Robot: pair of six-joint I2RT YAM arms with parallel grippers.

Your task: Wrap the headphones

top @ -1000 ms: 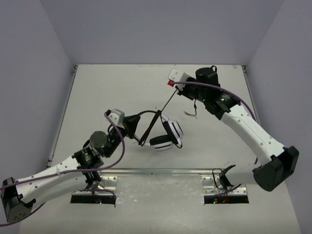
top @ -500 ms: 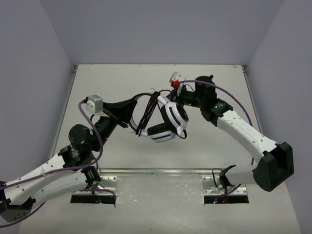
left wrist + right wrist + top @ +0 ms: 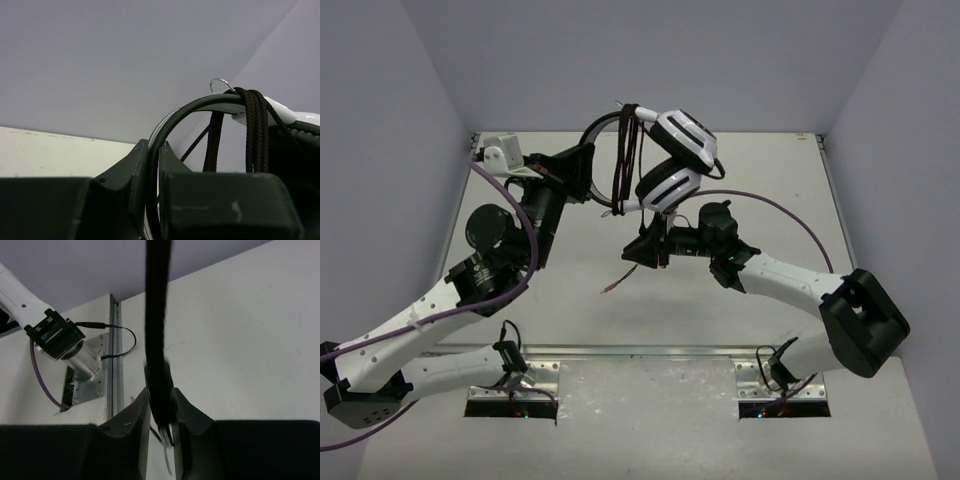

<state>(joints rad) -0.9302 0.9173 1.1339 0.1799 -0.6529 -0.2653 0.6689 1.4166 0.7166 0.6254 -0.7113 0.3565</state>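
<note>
Headphones (image 3: 672,158) have been lifted from low over the counter (image 3: 775,195) to high at its far middle by the left hand (image 3: 584,163), clamped on the headband (image 3: 592,128). The right hand (image 3: 640,248) has been swung underneath, narrow around the cable (image 3: 159,340); whether the cable is pinched cannot be told. Another turn seems set up.

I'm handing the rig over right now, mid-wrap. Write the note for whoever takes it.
Left gripper: shut on the headband, holding the headphones up in the air.
Right gripper: below them, with the cable running between its fingers; I cannot tell whether it grips or is loose.
Done: several cable turns lie around the headband.
Left: wind the loose tail and secure its end.
</note>
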